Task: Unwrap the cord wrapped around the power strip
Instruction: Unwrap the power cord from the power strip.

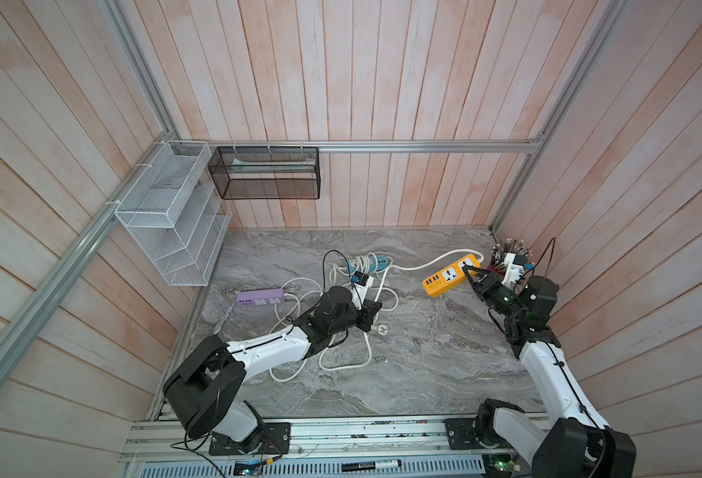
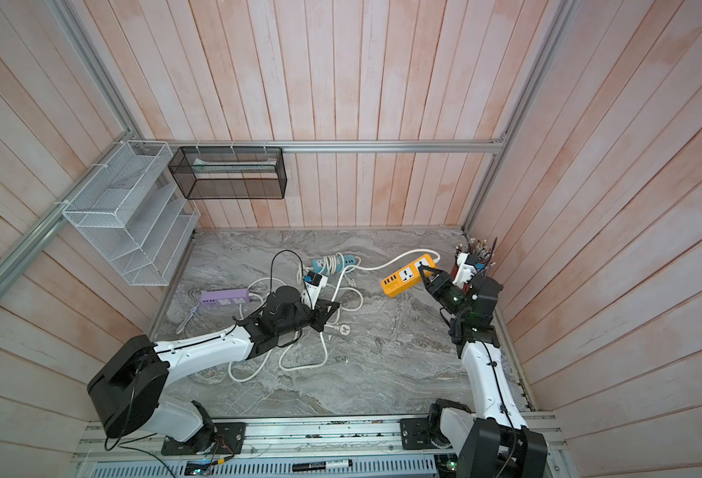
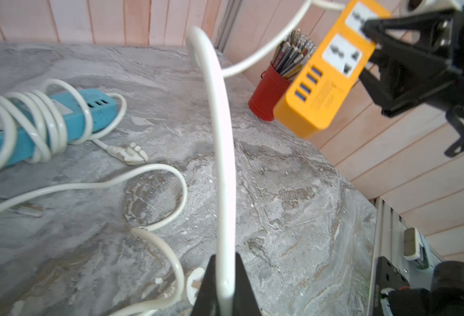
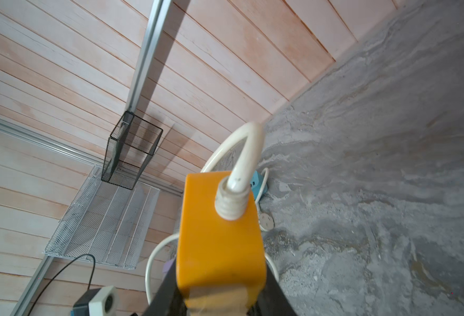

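Though top views hide it, wrist view shows left jaws pinching cord (image 3: 222,164); right jaws clamp orange strip (image 1: 444,281).

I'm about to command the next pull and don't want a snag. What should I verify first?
1. Grip of the right gripper on the orange power strip, held lifted: ok.
2. Body of the orange power strip free of cord loops: ok.
3. The white cord lies between the jaws of the left gripper: ok. Firmly pinched: cannot tell.
4. The blue power strip unwrapped: not ok, several coils sit around it.
5. The purple power strip unwrapped: ok.
6. Clearance between the orange power strip and the red pen cup: cannot tell.
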Robot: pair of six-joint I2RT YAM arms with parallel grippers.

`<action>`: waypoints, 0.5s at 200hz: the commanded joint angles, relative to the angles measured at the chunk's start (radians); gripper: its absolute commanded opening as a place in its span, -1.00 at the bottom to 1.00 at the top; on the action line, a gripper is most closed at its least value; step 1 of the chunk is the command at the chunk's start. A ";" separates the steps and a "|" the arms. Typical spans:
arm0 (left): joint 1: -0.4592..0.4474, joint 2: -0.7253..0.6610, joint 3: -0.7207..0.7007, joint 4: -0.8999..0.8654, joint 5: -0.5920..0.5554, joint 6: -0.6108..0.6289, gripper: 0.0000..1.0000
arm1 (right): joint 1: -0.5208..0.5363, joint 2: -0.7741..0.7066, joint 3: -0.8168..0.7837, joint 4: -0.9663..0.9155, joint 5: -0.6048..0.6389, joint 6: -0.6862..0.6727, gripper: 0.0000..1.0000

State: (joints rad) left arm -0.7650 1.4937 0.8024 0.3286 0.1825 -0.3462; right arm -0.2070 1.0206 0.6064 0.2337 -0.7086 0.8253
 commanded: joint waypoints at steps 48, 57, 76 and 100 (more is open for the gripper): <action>0.030 -0.041 0.111 -0.006 -0.001 0.048 0.69 | 0.012 -0.029 -0.135 -0.202 0.067 -0.169 -1.00; 0.030 -0.052 0.103 -0.006 -0.008 0.044 0.93 | 0.014 -0.024 -0.162 -0.200 0.081 -0.165 -1.00; 0.033 -0.086 0.080 -0.014 -0.041 0.048 1.00 | 0.015 -0.010 -0.211 -0.175 0.106 -0.153 -1.00; 0.059 -0.122 0.062 -0.038 -0.069 0.041 1.00 | 0.033 0.035 -0.244 -0.147 0.127 -0.155 -1.00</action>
State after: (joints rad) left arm -0.7307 1.4216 0.8883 0.3176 0.1532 -0.3096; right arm -0.1940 1.0256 0.3813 0.0563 -0.6121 0.6834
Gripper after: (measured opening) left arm 0.998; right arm 0.318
